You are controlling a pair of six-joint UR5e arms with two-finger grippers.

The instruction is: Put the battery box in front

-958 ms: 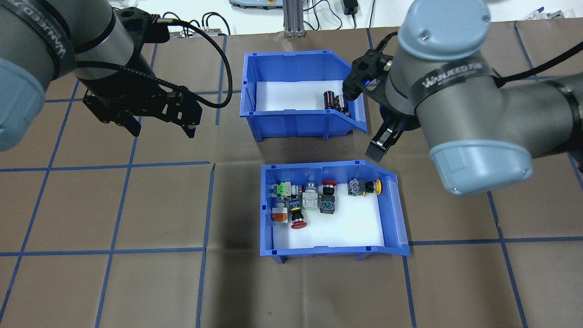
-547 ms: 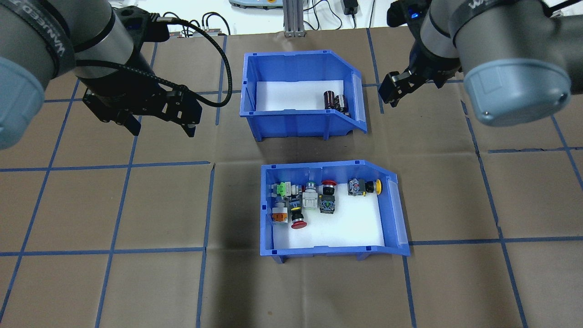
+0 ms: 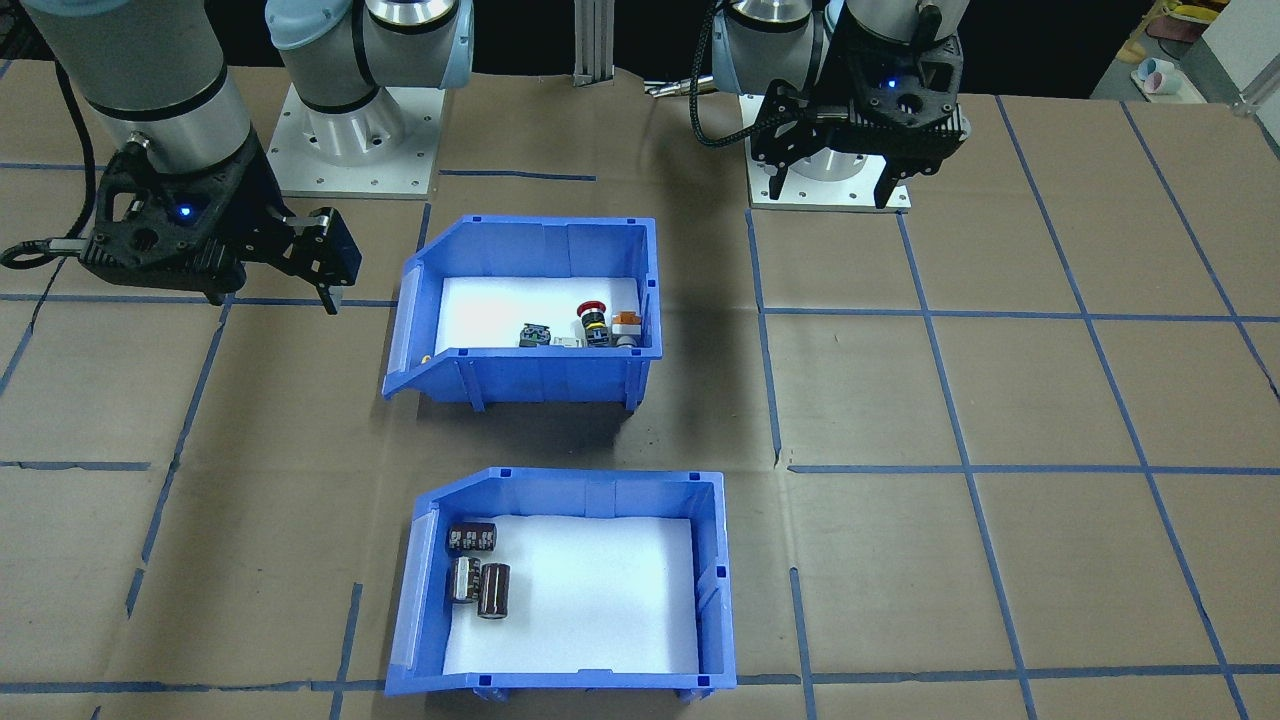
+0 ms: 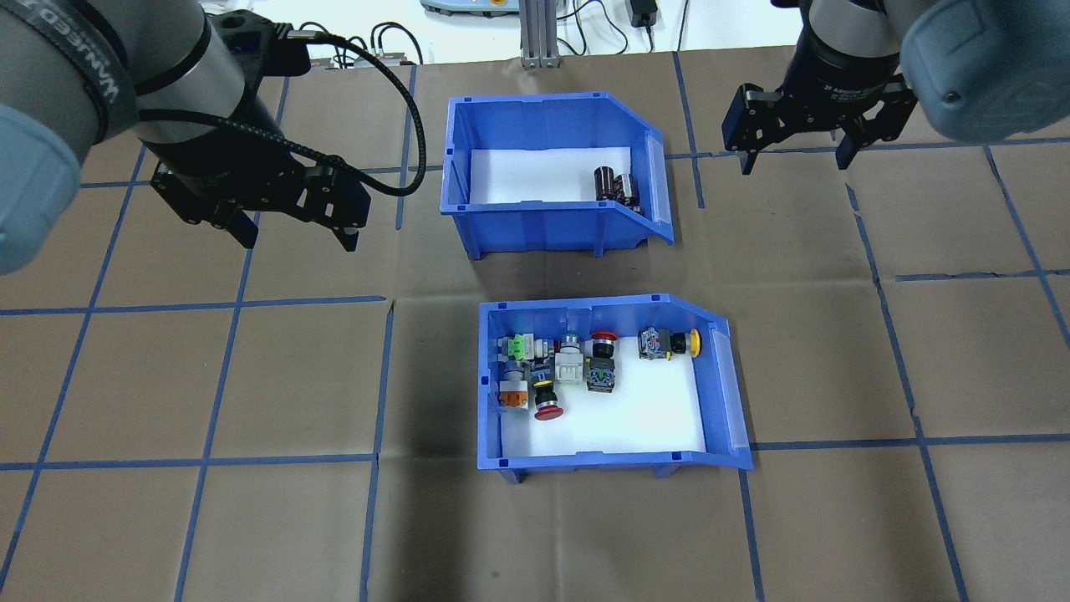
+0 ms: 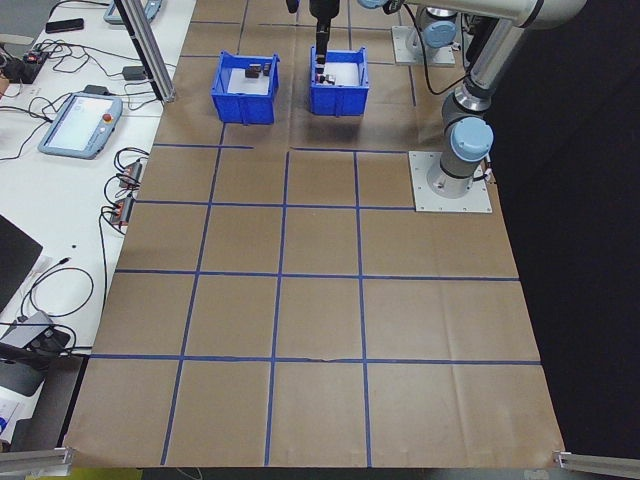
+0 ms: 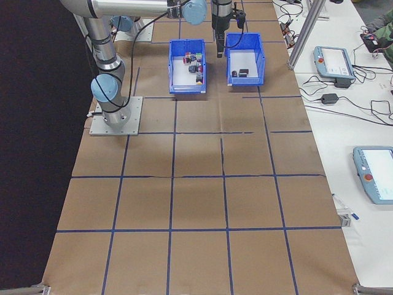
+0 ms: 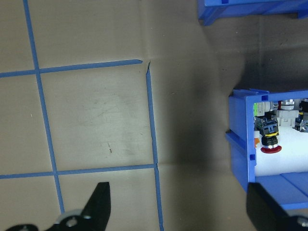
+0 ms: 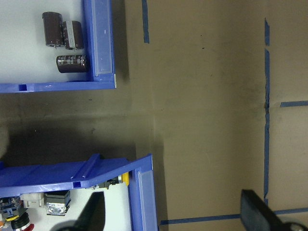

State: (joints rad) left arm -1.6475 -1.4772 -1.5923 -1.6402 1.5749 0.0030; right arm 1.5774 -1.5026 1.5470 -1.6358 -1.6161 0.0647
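Observation:
The battery box (image 4: 543, 227) is a blue open-top bin at the far side of the table, with dark cylindrical cells (image 4: 614, 185) against its sloped right end. In the front-facing view the battery box (image 3: 600, 496) lies nearest the camera, its cells (image 3: 480, 578) at its left. My right gripper (image 4: 794, 160) hangs open and empty to the right of the box, apart from it. Its wrist view shows the box's corner (image 8: 102, 53) and the cells (image 8: 65, 37). My left gripper (image 4: 298, 239) hangs open and empty left of the box.
A second blue bin (image 4: 602, 456) with colourful push-button switches (image 4: 568, 364) sits just nearer the robot than the battery box, and its left wall (image 7: 243, 144) shows in the left wrist view. An aluminium post (image 4: 535, 33) and cables stand behind the table's far edge.
My right gripper has drawn away from the battery box's right end, up and toward the far right, and turned so both fingers show. The left gripper and both bins have not moved.

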